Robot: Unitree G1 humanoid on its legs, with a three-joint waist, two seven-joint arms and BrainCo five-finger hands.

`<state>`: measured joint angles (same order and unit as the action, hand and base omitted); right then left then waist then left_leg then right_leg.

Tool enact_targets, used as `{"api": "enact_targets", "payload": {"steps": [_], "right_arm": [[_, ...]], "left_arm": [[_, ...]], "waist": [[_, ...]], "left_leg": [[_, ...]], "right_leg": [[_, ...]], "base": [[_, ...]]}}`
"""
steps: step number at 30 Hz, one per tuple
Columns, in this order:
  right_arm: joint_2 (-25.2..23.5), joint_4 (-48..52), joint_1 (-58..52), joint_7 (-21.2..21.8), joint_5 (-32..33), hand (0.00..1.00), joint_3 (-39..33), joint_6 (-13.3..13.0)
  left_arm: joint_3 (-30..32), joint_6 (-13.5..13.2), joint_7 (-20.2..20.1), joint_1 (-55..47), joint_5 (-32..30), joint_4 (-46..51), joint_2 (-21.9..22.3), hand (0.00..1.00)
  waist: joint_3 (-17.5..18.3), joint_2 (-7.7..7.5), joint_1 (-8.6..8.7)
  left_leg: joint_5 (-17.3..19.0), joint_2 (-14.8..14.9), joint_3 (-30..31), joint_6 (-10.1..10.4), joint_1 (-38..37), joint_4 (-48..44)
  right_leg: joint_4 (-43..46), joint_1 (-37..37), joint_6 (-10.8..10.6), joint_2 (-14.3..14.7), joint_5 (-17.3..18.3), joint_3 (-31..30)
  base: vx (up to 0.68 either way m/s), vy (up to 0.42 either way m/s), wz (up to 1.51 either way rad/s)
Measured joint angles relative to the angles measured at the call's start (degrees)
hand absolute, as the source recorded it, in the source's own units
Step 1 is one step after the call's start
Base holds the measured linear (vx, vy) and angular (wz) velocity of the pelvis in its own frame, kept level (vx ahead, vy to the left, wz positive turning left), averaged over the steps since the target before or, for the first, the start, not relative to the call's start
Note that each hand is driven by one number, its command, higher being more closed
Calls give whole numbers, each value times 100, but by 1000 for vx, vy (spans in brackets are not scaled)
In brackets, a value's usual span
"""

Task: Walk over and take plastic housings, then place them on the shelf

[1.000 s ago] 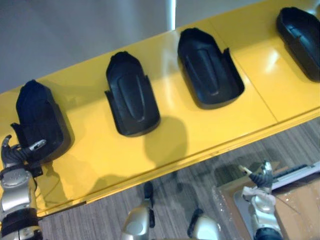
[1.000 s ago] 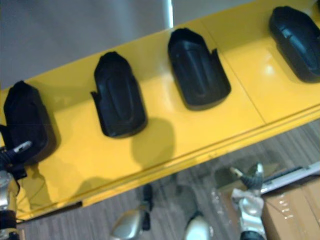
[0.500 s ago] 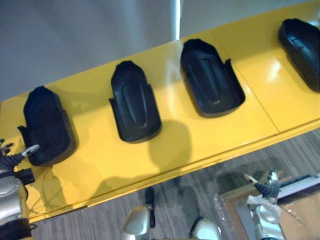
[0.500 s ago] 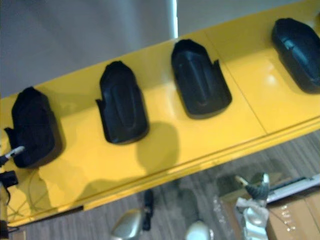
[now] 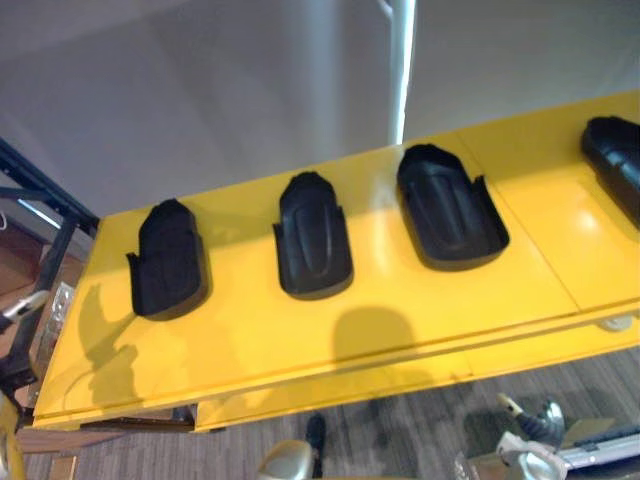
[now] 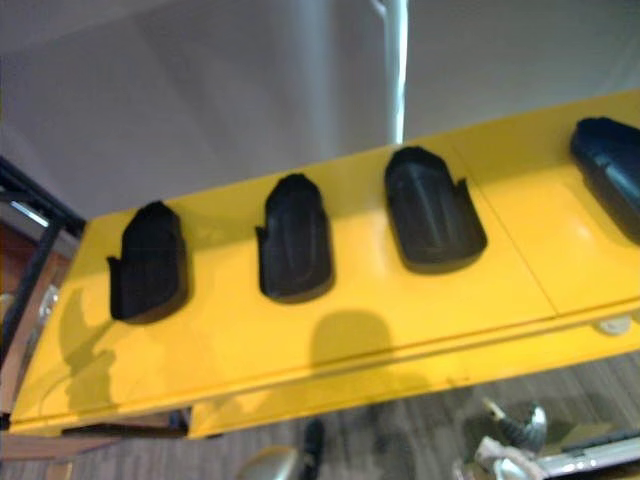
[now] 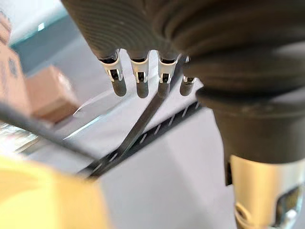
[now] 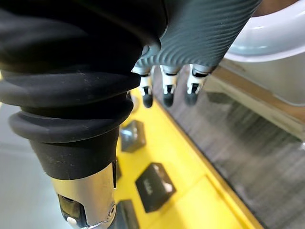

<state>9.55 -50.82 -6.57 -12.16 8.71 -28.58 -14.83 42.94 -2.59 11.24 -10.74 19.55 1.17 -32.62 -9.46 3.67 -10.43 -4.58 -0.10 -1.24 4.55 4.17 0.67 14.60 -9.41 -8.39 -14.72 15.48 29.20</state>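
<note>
Holding nothing: left hand [image 7: 141, 76] and right hand [image 8: 167, 88], both with fingers loosely straight. Ahead of the fingers, well clear of their tips, lined up on the yellow shelf [image 5: 300, 340]: four black plastic housings [image 5: 313, 250], untouched. Nearest the left fingers, the end housing [image 5: 168, 260].

housings [image 5: 313, 250] side by side on shelf [image 5: 250, 340] | wall [image 5: 250, 100] behind
</note>
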Motion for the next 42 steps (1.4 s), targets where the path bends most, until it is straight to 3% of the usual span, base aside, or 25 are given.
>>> {"api": "enact_targets", "payload": {"steps": [2, 4, 6, 9, 11, 14, 15, 20, 21, 25, 28, 32, 35, 38, 39, 41, 42], "right_arm": [[-37, -58, -50, 9, 1, 0, 1, 0], [-66, -218, -37, 20, 2, 0, 12, -7], [-102, -232, -25, 15, 12, 0, 70, -33], [-206, -244, 40, 21, 49, 0, 199, -67], [-237, -260, 55, 43, 120, 0, 358, -118], [-266, -294, 38, 108, 127, 0, 422, -137], [-270, -316, 38, 119, 134, 0, 417, -140], [-404, -387, -74, 123, 169, 0, 534, -85], [-484, -387, -101, 119, 178, 0, 536, -10], [-721, -429, -71, 119, 181, 0, 536, 18], [-766, -461, 70, 117, 172, 0, 536, -2], [-745, -532, 457, 111, -58, 0, 635, -114], [-645, -582, 694, 161, -55, 0, 697, -115], [-327, -633, 1065, 220, -281, 0, 750, -109], [-219, -629, 1143, 217, -285, 0, 750, -109], [-68, -637, 1137, 210, -277, 0, 727, -106], [16, -683, 1138, 207, -271, 0, 713, -104]], "left_arm": [[94, -356, 257, 6, 75, 96, 111, 0], [171, -996, 659, 7, 250, 273, 571, 0], [101, -1412, 830, -12, 268, 336, 1059, 0], [-370, -1665, 900, -191, 177, 342, 1744, 0], [-768, -1681, 882, -377, 131, 336, 2140, 0], [-1345, -1959, 1126, -715, -277, 185, 2688, 0], [-1531, -2089, 1391, -738, -395, -148, 2790, 0], [-1443, -2153, 2483, -707, -410, -1974, 3146, 0], [-1366, -2290, 2638, -722, -402, -2373, 3219, 0], [-1126, -2365, 2867, -774, -391, -2956, 3365, 0], [-949, -2319, 2856, -723, 40, -3364, 3364, 0], [-889, -1627, 2777, -594, 359, -4184, 3333, 0], [-926, -1578, 2555, -641, 834, -4547, 3373, 0], [-710, -1597, 2095, -797, 1146, -4785, 3518, 0], [-678, -1597, 1931, -924, 1139, -4783, 3566, 0], [-722, -1590, 1737, -960, 1137, -4787, 3550, 0], [-740, -1572, 1702, -909, 1143, -4792, 3541, 0]], "waist": [[24, -13, 8], [124, -36, -38], [148, -27, -63], [191, -106, -74], [212, -190, -67], [257, -302, -32], [238, -316, -12], [185, -385, 59], [159, -391, 58], [-58, -543, 148], [-170, -583, 165], [-378, -542, 200], [-749, -531, 167], [-1068, -283, 129], [-1130, -158, 114], [-1119, -191, 168], [-1130, -178, 164]], "left_leg": [[-68, -25, 119, -16, -9, 73], [-162, -55, 153, -34, -9, 199], [-187, -61, 160, -52, -20, 210], [-236, -67, 201, -72, -31, 209], [-261, -47, 218, -65, -57, 209], [-343, -33, 237, -50, -136, 309], [-396, -18, 240, -63, -206, 396], [-409, -41, 258, -68, -260, 397], [-412, -58, 277, -72, -265, 397], [-428, -108, 452, -84, -274, 397], [-424, -127, 438, -88, -237, 397], [-423, -115, 372, -97, -222, 390], [-357, -110, 404, -189, -93, -109], [-140, 68, 341, -194, 365, -1080], [-212, 165, 240, -167, 430, -1169], [-635, 168, 155, -172, 642, -956], [-95, 261, -284, -417, 1048, -2049]], "right_leg": [[-68, -71, 8, 23, -46, 79], [-218, -92, 4, 76, -130, 78], [-302, -135, 2, 94, -213, 74], [-378, -193, 8, 126, -260, 74], [-429, -248, 27, 165, -275, 70], [-457, -285, 49, 188, -285, 60], [-489, -304, 52, 197, -284, 58], [-547, -385, 57, 195, -280, 78], [-563, -410, 47, 188, -285, 97], [-644, -567, 2, 176, -309, 303], [-720, -562, -73, 168, -357, 306], [-601, -471, -55, 171, -355, 211], [-542, -601, -30, 173, -334, 233], [-459, -594, 72, 384, -318, 244], [-375, -524, 174, 456, -265, 246], [-364, -319, 323, 403, -250, 516], [-310, -145, 392, 375, -308, 649]], "base": [[-39, 21, 25], [-36, 29, 13], [-41, 38, 3], [-60, 25, 4], [-71, 3, 0], [-76, 2, -2], [-97, 5, 1], [-64, -7, -1], [-29, -9, 7], [-25, -24, 23], [-1, -6, 2], [0, -26, -9], [-40, -47, 4], [-150, -22, 1], [-184, -33, 8], [-241, -2, 49], [-233, -8, 57]]}}
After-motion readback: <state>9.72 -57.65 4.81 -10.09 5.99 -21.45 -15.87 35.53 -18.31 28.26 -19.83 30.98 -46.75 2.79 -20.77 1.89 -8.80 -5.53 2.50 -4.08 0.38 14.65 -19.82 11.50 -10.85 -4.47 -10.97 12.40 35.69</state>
